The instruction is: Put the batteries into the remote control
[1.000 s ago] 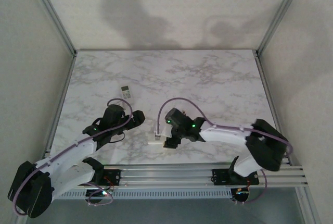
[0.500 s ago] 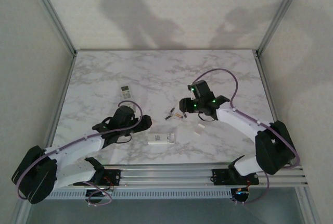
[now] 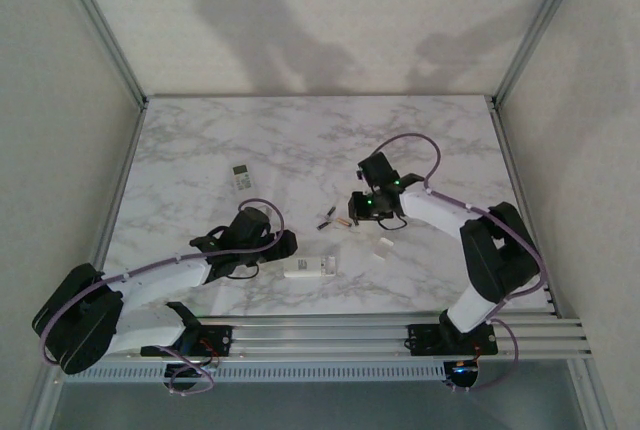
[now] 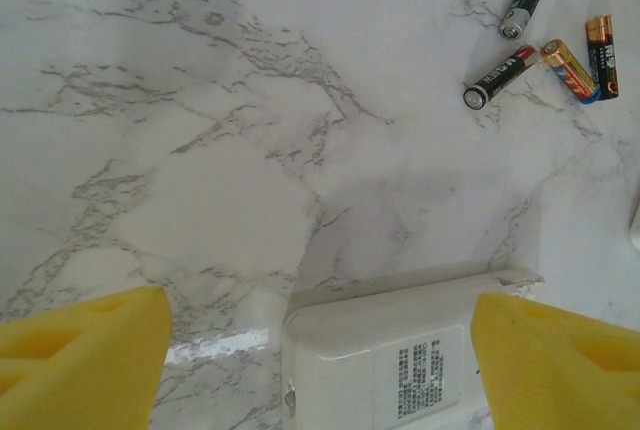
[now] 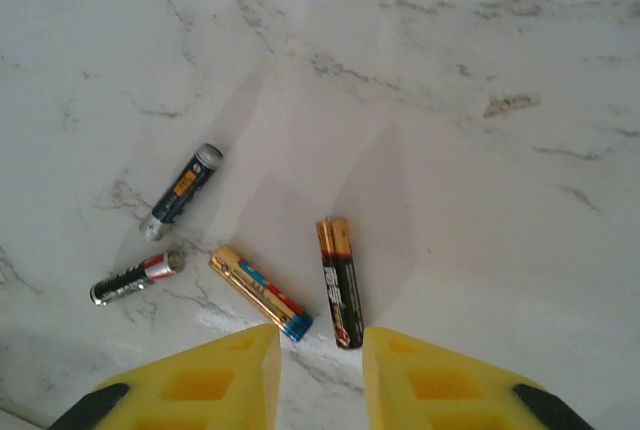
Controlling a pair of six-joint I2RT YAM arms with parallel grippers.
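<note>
- Batteries, four in all, lay loose in a small cluster on the marble table, near its middle and just beyond the remote.
- Second remote, small and white, lay far to the left, well apart from everything else.
- Left gripper was low at the left end of the remote.
- In the left wrist view the left gripper was wide open, its yellow fingers on either side of the remote.
- That remote lay back up, showing a printed label. The left finger was clear of it, and I could not tell if the right finger touched it.
- In the right wrist view, from the left, came a dark battery with a red band and a dark one with an orange label. They lay apart from each other.
- Next came a gold-and-blue battery, then a black-and-gold one, the two lying near each other.
- Right gripper was over the right side of the cluster.
- In its own view the right gripper had only a narrow gap between its yellow fingers, with nothing gripped. The near ends of the gold-and-blue and black-and-gold batteries lay just in front of the tips.
- White piece, small and flat, lay on the table to the right of the remote, apart from it.
</note>
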